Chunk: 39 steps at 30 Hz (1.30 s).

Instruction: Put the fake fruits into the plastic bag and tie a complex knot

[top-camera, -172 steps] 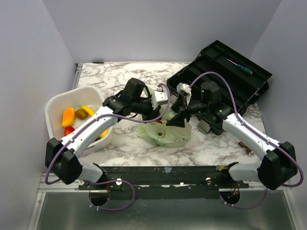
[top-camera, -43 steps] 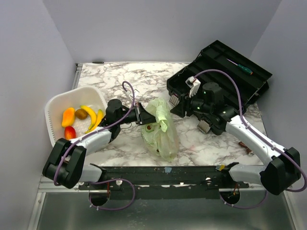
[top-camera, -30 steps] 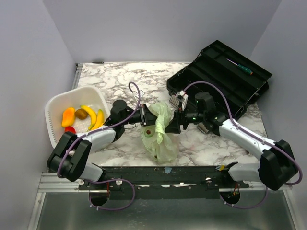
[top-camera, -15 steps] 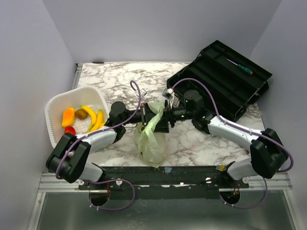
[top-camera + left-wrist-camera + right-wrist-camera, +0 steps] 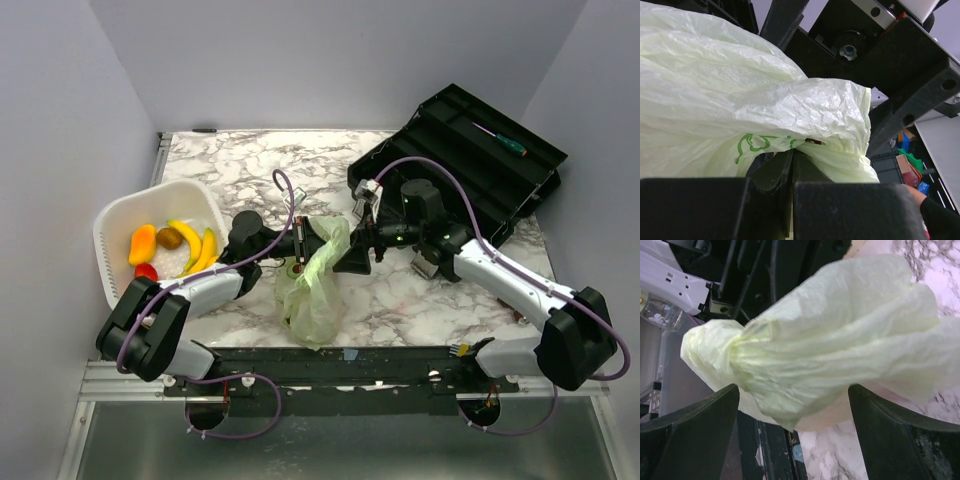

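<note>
The pale green plastic bag [image 5: 312, 292] lies on the marble table between my arms, its top lifted and gathered. My left gripper [image 5: 308, 246] is shut on the bag's upper plastic [image 5: 745, 95], jaws pressed together [image 5: 791, 155]. My right gripper [image 5: 352, 257] is open just right of the bag, touching nothing. In the right wrist view a twisted bunch of the bag [image 5: 735, 347] hangs before the spread fingers [image 5: 695, 425]. A dark round piece [image 5: 296, 268] shows at the bag. Other fake fruits lie in the white basket: mango [image 5: 142, 243], bananas [image 5: 192, 246], red apple [image 5: 146, 271].
The white basket [image 5: 112, 216] stands at the left edge. An open black toolbox [image 5: 470, 165] with a green-handled screwdriver [image 5: 500, 138] fills the back right. A small reddish item [image 5: 516, 306] lies by the right arm.
My right gripper has opened wider, close to the bag. The bag has slid a little left and sags from my left gripper.
</note>
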Each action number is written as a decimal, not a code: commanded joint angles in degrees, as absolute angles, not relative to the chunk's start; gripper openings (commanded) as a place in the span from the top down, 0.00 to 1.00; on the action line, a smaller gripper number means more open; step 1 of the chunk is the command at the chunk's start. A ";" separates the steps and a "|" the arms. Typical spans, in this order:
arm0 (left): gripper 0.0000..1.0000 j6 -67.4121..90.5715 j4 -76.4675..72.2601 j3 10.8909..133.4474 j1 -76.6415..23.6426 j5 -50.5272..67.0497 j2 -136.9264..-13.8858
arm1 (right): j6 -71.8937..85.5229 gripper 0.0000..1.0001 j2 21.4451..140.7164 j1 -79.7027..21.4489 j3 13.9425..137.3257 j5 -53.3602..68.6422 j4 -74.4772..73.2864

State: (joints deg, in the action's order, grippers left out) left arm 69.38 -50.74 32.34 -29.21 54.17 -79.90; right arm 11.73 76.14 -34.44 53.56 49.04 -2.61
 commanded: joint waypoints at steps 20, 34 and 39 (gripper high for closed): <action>1.00 68.95 -53.05 33.15 -29.87 55.75 -82.67 | 20.03 0.58 79.10 -32.46 55.26 54.08 13.48; 1.00 70.66 -53.83 32.81 -27.95 55.51 -83.38 | 10.82 0.35 73.73 -30.87 53.75 51.92 -3.17; 1.00 71.25 -55.20 32.56 -27.86 55.49 -83.05 | 6.01 0.30 69.79 -29.76 52.15 50.71 -13.01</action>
